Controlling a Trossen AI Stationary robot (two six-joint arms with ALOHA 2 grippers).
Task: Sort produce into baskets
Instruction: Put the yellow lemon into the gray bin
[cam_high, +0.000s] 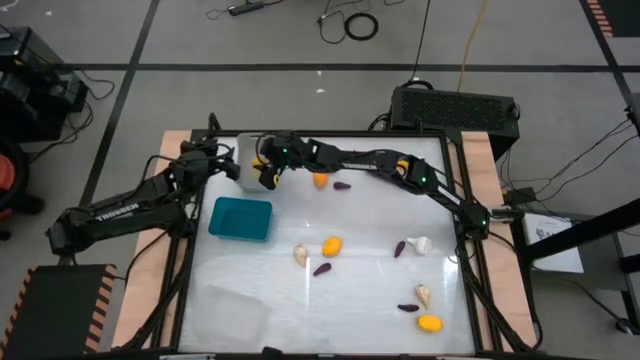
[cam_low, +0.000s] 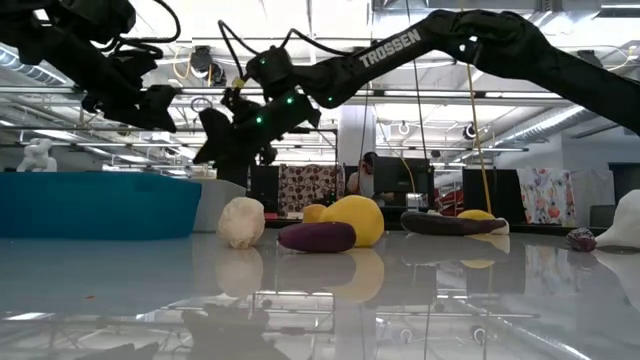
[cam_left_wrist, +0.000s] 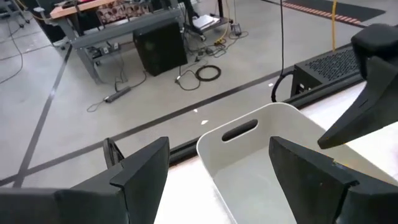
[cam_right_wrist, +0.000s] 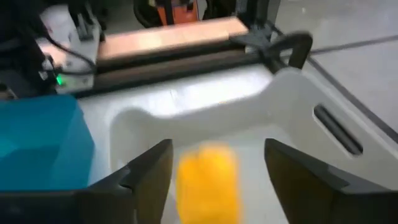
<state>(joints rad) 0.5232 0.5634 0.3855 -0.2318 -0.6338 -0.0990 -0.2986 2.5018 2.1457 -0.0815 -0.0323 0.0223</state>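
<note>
Right tool (cam_right_wrist: 211, 171) sits over the grey bin (cam_right_wrist: 292, 93) up at 11 o'clock, jaws spread, yellow fruit (cam_right_wrist: 208, 177) loose between them. Left tool (cam_left_wrist: 217, 171) beside it, open, empty.

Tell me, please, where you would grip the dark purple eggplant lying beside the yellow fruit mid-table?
Probably across the middle of the dark purple elongated eggplant, coming straight down from above: it lies flat on the table, long and narrow. Close across its short width, watching the yellow rounded fruit alongside.

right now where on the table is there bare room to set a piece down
Bare: the near-left stretch below the teal bin, and the middle gap between the central fruit cluster and the near-right pieces. Crowded: the far-left corner, where both arms meet over the grey bin.
</note>
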